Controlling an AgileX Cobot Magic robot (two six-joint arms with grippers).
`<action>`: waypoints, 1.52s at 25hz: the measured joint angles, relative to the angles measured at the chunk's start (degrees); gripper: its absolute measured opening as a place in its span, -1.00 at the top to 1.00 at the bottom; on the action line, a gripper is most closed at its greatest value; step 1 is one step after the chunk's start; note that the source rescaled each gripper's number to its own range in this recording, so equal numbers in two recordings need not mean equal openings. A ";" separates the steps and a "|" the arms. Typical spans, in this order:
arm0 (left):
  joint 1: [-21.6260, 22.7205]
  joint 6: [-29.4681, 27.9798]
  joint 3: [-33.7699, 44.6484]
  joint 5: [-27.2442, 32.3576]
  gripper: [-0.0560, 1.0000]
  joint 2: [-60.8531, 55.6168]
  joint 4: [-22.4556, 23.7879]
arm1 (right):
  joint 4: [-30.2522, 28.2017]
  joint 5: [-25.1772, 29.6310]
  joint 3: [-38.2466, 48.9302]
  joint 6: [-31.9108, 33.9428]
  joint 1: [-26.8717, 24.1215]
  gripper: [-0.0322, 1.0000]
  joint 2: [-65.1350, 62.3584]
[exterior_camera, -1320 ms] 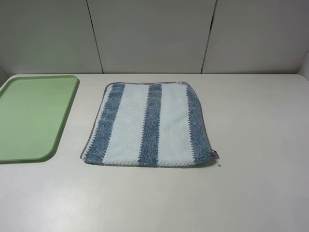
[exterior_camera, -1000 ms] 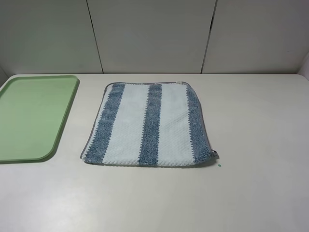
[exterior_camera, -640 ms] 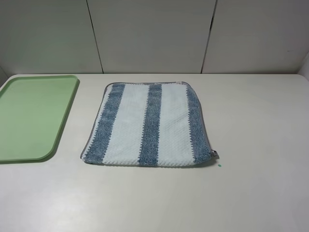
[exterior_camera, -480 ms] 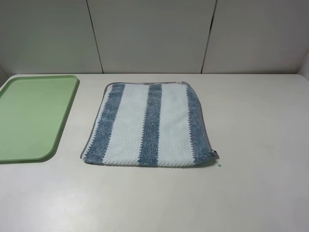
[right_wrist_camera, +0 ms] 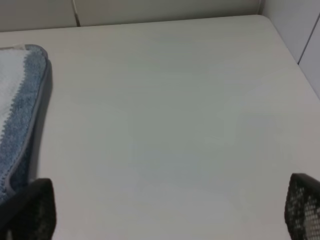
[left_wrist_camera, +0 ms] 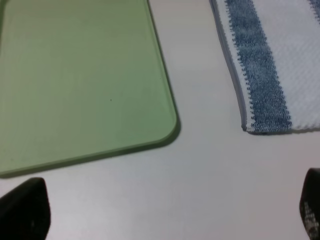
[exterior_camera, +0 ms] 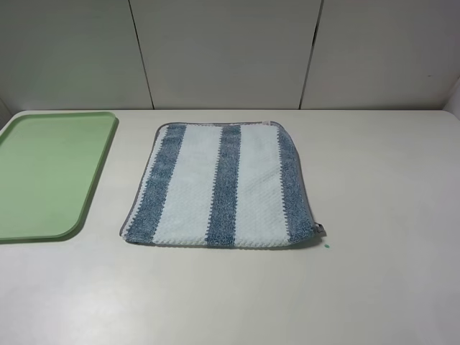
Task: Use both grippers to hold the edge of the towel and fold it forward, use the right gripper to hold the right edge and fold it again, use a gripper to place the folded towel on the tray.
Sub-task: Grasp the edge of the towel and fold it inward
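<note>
Left jaws and right jaws both stand wide apart, empty, above the worktop. Towel lies flat; left jaws near its left corner, right jaws off its right edge. Tray lies left of towel, apart.

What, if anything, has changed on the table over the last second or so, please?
Nothing has visibly changed. The towel lies flat and unfolded on the table in the same spot. The tray sits apart from it, on the left of the overhead view, as before. Nothing has been taken hold of or let go.
</note>
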 joint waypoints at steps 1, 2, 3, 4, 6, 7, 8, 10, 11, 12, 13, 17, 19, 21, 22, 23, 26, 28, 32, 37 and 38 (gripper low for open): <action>0.00 -0.07 0.00 0.00 -1.00 0.00 0.00 | 0.02 0.00 0.00 0.00 0.00 -1.00 0.00; 0.00 -0.07 0.00 0.00 -1.00 0.00 0.00 | 0.20 0.00 0.00 0.00 0.00 -1.00 0.00; 0.00 -0.07 0.00 0.00 -1.00 0.00 0.00 | 0.59 0.00 0.00 0.00 0.00 -1.00 0.00; 0.00 -0.07 0.00 0.00 -1.00 0.00 0.00 | 1.05 -0.05 0.00 -0.06 0.00 -1.00 0.00; 0.00 -0.07 0.00 0.00 -1.00 0.00 0.00 | 1.53 -0.05 0.00 -0.41 0.00 -1.00 0.00; 0.00 -0.07 0.00 0.00 -1.00 0.00 0.00 | 1.66 -0.05 0.00 -0.41 0.00 -1.00 0.00; 0.00 -0.07 0.00 0.00 -1.00 0.00 0.00 | 1.73 -0.05 0.00 -0.41 0.00 -1.00 0.00; 0.00 -0.07 -0.41 0.14 -0.99 0.00 0.00 | 1.77 0.01 -0.34 -0.41 0.00 -1.00 0.00; 0.00 -0.07 -0.90 0.19 -0.99 0.00 0.02 | 1.77 0.01 -0.70 -0.41 0.00 -1.00 0.00; 0.00 -0.07 -1.50 0.19 -0.97 0.00 0.02 | 1.77 0.01 -1.28 -0.41 0.00 -1.00 0.00; 0.00 -0.07 -2.01 0.19 -0.96 0.00 0.02 | 1.77 0.01 -2.04 -0.41 0.00 -1.00 0.53; 0.00 0.07 -4.50 0.36 -0.93 4.27 0.07 | 1.77 -0.05 -5.81 -0.41 0.00 -1.00 5.79; 0.00 0.75 -5.58 0.15 -0.92 8.06 0.09 | 1.52 -1.02 -7.73 -0.41 0.00 -1.00 9.06; 0.00 2.58 -6.82 -0.90 -0.90 12.30 0.09 | 0.88 -1.69 -9.96 -0.41 0.00 -1.00 12.55; 0.00 3.75 -7.59 -1.77 -0.90 14.75 0.09 | 0.54 -2.04 -10.83 -0.41 0.00 -1.00 14.47; 0.00 5.21 -8.26 -2.75 -0.90 17.31 0.09 | 0.37 -2.49 -11.84 -0.41 0.00 -1.00 16.43; -0.51 8.95 -11.03 -6.03 -0.89 24.66 0.09 | -0.18 -4.07 -14.33 -0.41 0.00 -1.00 22.20; -2.68 9.84 -12.81 -9.37 -0.89 28.97 0.02 | -0.74 -5.62 -15.51 -0.47 0.00 -1.00 26.42; -10.58 11.83 -15.39 -13.26 -0.87 36.53 1.95 | -1.47 -7.87 -16.66 -3.38 0.00 -1.00 34.36; -23.43 12.33 -15.84 -14.91 -0.86 45.42 8.41 | -1.70 -10.91 -16.93 -7.28 2.18 -1.00 43.67; -25.66 12.33 -15.84 -14.98 -0.85 46.75 9.31 | -2.11 -11.90 -16.93 -7.47 4.05 -1.00 45.06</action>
